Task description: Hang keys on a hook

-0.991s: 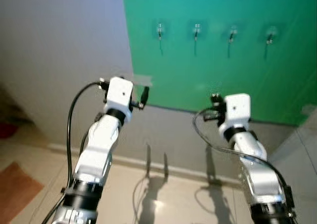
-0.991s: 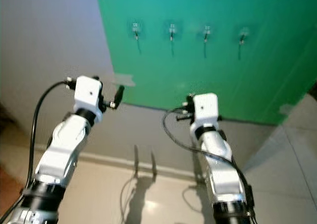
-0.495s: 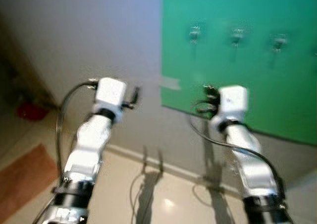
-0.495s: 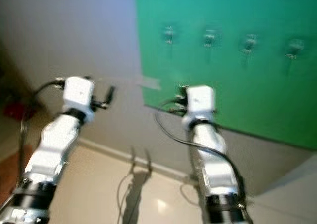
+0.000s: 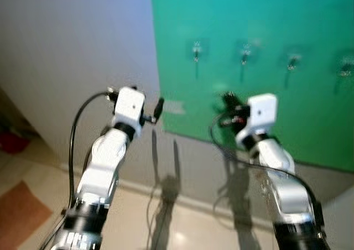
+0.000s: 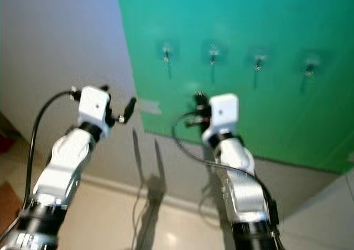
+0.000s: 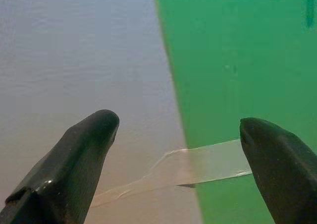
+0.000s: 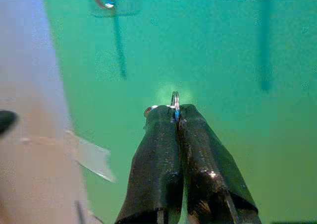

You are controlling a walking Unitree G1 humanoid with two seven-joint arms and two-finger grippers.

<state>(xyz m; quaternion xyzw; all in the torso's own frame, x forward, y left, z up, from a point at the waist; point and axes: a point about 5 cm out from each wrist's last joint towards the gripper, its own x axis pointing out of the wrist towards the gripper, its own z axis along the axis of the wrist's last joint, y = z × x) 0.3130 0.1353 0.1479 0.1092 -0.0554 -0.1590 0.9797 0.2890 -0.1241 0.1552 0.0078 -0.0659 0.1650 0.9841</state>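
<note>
green board (image 5: 276, 51) with hooks (image 5: 196, 50) ahead; right claw (image 8: 176, 116) pinched tight on the keys' ring (image 8: 174, 99), left claw (image 7: 178, 135) spread wide.

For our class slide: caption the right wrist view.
Right end effector pinching a silver metal key ring before the green wall panel.

A small silver key ring (image 8: 174, 100) pokes out edge-on from between the pressed-together black fingertips of the right gripper (image 8: 176, 116), raised in front of the green panel (image 5: 287, 56). Four small metal hooks sit in a row near the panel's top edge; the leftmost hook (image 5: 196, 50) is nearest its left edge.
</note>
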